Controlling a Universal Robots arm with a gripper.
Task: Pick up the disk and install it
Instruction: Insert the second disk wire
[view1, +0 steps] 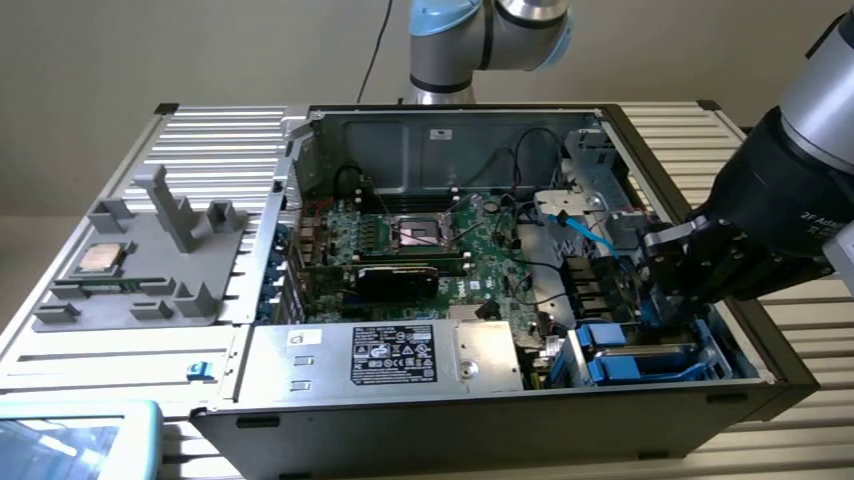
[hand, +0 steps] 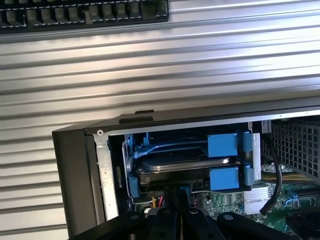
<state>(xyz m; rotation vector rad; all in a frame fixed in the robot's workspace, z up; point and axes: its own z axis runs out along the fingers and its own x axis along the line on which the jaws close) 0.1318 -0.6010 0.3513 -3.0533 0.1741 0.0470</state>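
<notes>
Exterior view, read from its left to its right: a grey plastic holder (view1: 154, 255) lay on the ribbed metal table (view1: 214, 135), with a small square chip (view1: 102, 257) resting on its left part. Beside it stood the open computer case (view1: 454, 400), its green circuit board (view1: 441, 245) exposed and a large silver box (view1: 387, 355) with a black label lying along the near wall. At the case's corner on the exterior view's right sat the blue drive bays (view1: 647, 360). My gripper (view1: 667, 270) hung just above those bays, its dark fingers pressed together and pinching nothing that could be made out.

Wrist view: the disk (hand: 182, 162) stood on edge inside the bay at the case's corner, its silver-grey top visible between blue rails (hand: 222, 145), with blue tabs above and below its edge. My gripper (hand: 177, 210) stood near the bay's opening, apart from the disk. A black cable (hand: 274, 185) curved over the circuit board beside the bay.
</notes>
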